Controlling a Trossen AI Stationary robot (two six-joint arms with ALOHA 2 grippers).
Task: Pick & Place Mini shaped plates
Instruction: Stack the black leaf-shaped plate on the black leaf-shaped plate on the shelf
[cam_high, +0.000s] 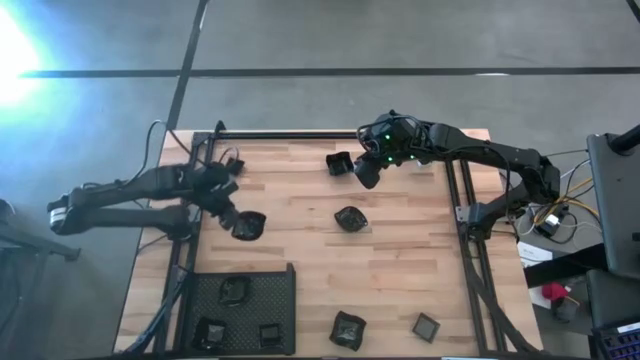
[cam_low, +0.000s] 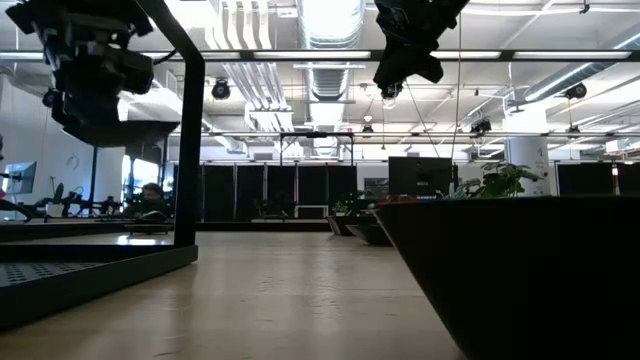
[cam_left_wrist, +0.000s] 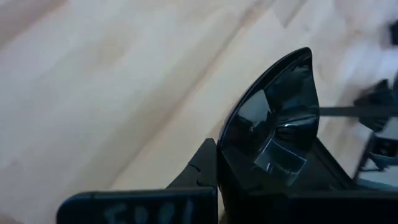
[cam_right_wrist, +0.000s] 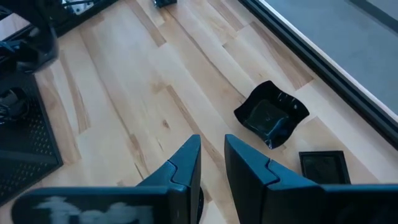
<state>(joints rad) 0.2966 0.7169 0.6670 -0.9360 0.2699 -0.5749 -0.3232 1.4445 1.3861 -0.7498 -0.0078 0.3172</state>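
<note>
Above the counter (cam_high: 400, 250), left gripper (cam_high: 232, 218) clamped on a mini plate (cam_high: 249, 226), right gripper (cam_high: 366, 172) slightly apart, empty, near the far edge.

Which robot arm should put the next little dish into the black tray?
The left. Its gripper already holds a small glossy black dish close to the black mesh tray. The right gripper, empty, hangs far across the wooden table.

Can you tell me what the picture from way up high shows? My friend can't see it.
The left gripper holds a small black plate above the wooden table, near a black mesh tray with three plates inside. The right gripper hovers beside another plate.
</note>
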